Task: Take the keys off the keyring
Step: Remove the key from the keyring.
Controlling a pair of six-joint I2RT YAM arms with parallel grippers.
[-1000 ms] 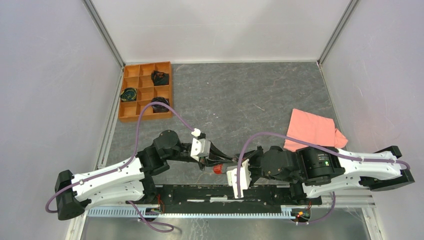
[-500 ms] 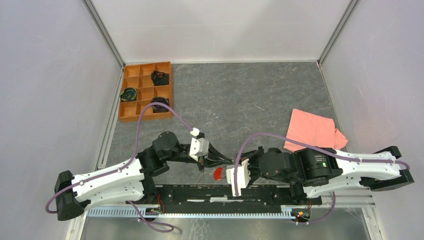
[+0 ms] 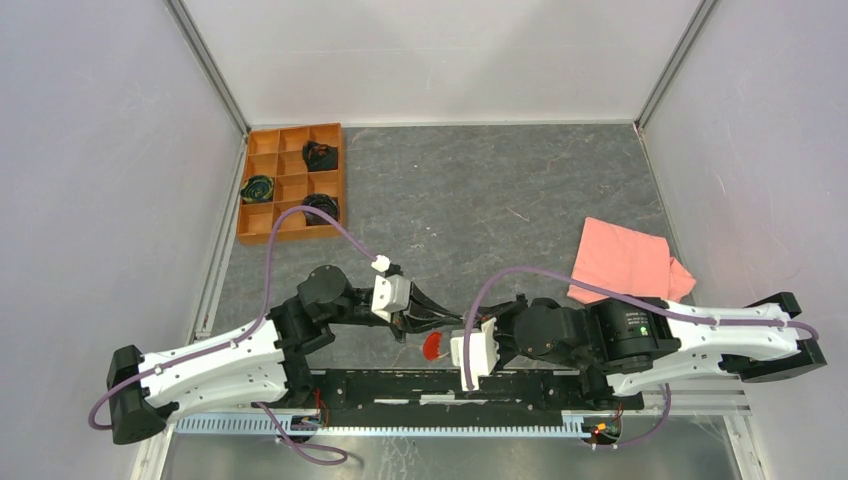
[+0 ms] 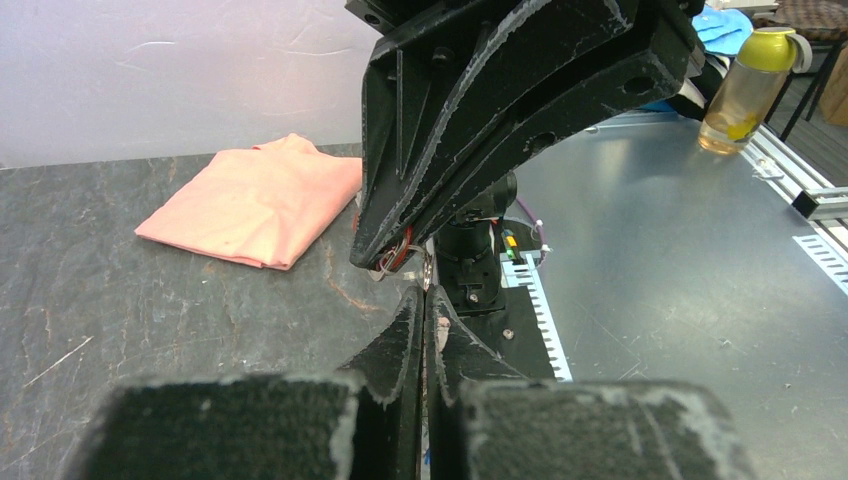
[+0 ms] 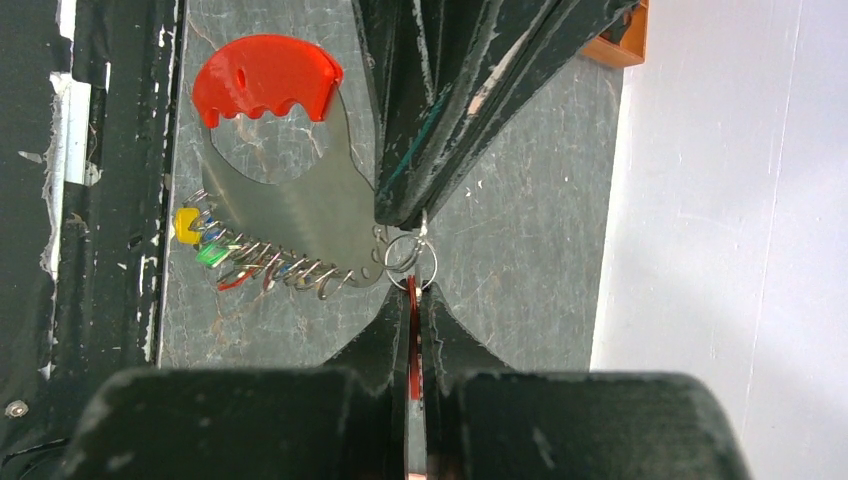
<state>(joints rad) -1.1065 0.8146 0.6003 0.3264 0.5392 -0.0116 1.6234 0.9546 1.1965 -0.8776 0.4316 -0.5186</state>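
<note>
Where scuffed jaws meet, red-strapped wire keyring (image 5: 411,305), tiny colourful keys (image 5: 212,254)

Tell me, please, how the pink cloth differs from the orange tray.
The cloth is pink, soft and folded, on the right; the tray is orange, rigid, split into compartments, at the back left. The tray holds dark items; the cloth bears nothing. Both lie flat on the table.
</note>
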